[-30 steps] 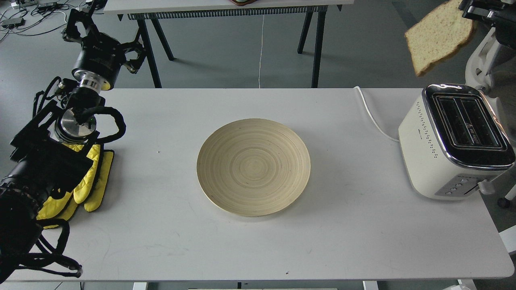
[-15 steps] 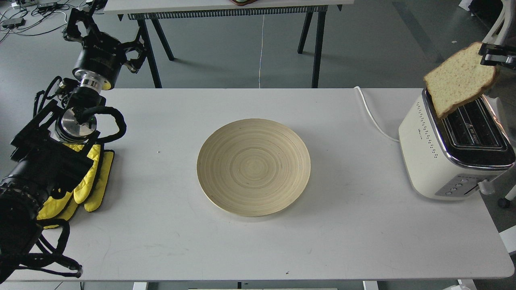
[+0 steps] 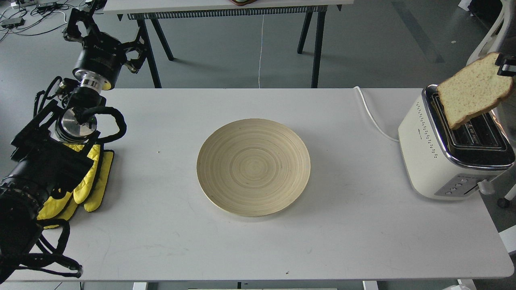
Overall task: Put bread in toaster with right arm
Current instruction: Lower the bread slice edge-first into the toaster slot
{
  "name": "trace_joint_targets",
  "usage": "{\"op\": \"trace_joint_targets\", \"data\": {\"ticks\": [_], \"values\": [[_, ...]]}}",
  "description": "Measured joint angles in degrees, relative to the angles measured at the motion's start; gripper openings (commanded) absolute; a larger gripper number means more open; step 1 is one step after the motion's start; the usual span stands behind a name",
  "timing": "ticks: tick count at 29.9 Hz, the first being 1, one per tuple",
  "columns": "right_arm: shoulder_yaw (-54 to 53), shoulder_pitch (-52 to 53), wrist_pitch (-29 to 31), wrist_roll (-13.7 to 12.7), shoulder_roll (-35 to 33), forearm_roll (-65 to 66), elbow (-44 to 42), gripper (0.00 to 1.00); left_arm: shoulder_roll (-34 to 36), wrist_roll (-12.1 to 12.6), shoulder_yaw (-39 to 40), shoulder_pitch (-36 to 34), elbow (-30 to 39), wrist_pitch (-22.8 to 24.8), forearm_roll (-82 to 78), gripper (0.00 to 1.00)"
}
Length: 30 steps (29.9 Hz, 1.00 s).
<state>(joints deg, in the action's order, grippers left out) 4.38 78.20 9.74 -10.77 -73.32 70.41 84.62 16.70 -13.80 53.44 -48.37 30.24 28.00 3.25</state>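
- Bread (image 3: 472, 90) hangs tilted over the far end of the toaster (image 3: 431, 161), its low corner dipping in front of the black top where the slots are; I cannot tell whether it touches the chrome rim or has entered a slot.
- My right gripper (image 3: 506, 66) shows only as a small dark piece at the right edge, pinching the slice by its upper right crust. The rest of that arm is out of view.
- Toaster sits at the right end of the white table (image 3: 363, 225), button panel facing near, dotted vents on its left wall. Both slots look dark; what lies inside them I cannot make out.
- White cord (image 3: 373, 117) runs from the toaster's left side along the tabletop toward the far edge, well to the left of the slice.
- Wooden plate (image 3: 254, 167) lies mid-table, well apart from the toaster, nothing on it.
- Yellow mitts (image 3: 90, 183) lie at the left edge, partly under my left arm.
- Left gripper (image 3: 84, 24) is raised past the far left corner of the table, dark and seen end-on; I cannot tell how its fingers stand.
- A second table's black legs (image 3: 316, 52) stand beyond on the grey floor.
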Motion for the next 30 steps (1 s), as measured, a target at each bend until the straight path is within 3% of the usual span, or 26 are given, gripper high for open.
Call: {"op": "trace_joint_targets", "data": {"ticks": [30], "values": [[-0.4,-1.1,0.0,-0.7,-1.9,0.1,0.4,0.0,0.0,0.0,0.0,-0.1,0.0,0.0,0.0,1.0]]}}
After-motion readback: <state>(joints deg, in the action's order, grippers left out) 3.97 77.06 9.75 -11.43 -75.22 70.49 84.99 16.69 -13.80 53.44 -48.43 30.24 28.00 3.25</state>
